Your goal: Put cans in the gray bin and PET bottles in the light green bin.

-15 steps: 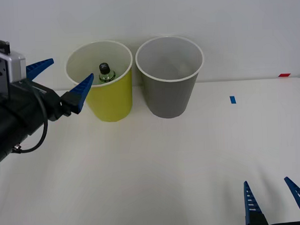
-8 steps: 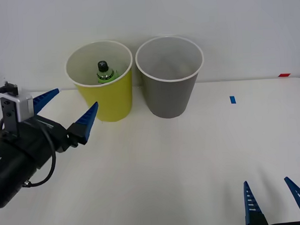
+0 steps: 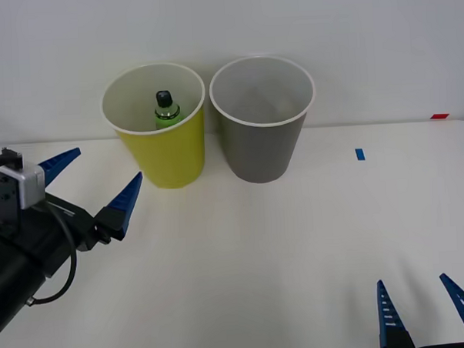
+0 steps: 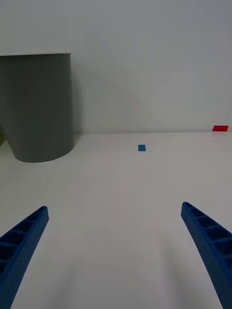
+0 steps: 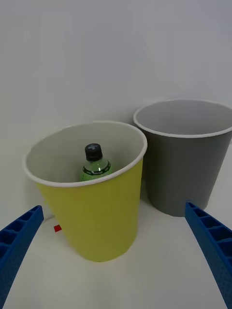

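L claw (image 3: 98,184) agape; bottle (image 5: 95,165) binned.

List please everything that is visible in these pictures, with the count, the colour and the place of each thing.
light green bin: one, yellow-green with white rim, back of the table, left of the gray bin
PET bottle: one, green with black cap, upright inside the light green bin
gray bin: one, gray with white rim, beside the light green bin
table: one, white
tape marks: blue on the table, red at its far right edge
left gripper: blue fingers, open, in front of the light green bin
right gripper: blue fingers, open, near right edge
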`<state>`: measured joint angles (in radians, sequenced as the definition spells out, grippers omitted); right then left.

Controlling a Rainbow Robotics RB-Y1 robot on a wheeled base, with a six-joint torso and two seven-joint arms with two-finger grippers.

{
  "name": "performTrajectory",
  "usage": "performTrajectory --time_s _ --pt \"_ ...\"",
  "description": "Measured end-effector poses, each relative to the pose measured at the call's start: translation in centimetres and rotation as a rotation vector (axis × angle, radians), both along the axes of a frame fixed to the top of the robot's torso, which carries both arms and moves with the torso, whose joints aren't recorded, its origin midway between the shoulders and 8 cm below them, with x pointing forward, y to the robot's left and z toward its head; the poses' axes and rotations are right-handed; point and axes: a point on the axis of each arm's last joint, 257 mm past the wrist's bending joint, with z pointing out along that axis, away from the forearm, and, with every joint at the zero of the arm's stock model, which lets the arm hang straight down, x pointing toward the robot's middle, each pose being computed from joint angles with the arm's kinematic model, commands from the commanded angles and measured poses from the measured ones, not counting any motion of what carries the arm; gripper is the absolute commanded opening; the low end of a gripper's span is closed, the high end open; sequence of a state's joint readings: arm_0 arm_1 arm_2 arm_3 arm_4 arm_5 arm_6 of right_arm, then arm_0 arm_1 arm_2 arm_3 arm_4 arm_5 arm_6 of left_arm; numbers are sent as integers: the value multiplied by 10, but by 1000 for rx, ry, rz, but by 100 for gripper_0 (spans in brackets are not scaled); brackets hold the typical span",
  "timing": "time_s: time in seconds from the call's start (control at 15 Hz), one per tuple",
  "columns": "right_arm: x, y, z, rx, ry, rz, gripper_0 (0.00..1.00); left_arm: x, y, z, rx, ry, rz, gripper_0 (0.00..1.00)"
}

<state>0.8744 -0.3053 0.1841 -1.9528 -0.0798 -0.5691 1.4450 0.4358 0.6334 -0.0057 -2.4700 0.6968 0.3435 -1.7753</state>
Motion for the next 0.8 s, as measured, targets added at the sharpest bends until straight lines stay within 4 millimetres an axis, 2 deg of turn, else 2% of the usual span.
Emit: performTrajectory --time_s 0.13,0.53,0.73,0.8 --pt "0 0 0 0 0 0 95 -10 5 -9 -18 4 17 100" --pt "0 0 0 0 0 0 95 -28 5 -20 -61 5 40 100" --pt "0 0 0 0 0 0 95 -28 12 -29 -82 -54 65 100" --pt "0 0 0 0 0 0 95 -27 18 -39 -91 -76 77 100"
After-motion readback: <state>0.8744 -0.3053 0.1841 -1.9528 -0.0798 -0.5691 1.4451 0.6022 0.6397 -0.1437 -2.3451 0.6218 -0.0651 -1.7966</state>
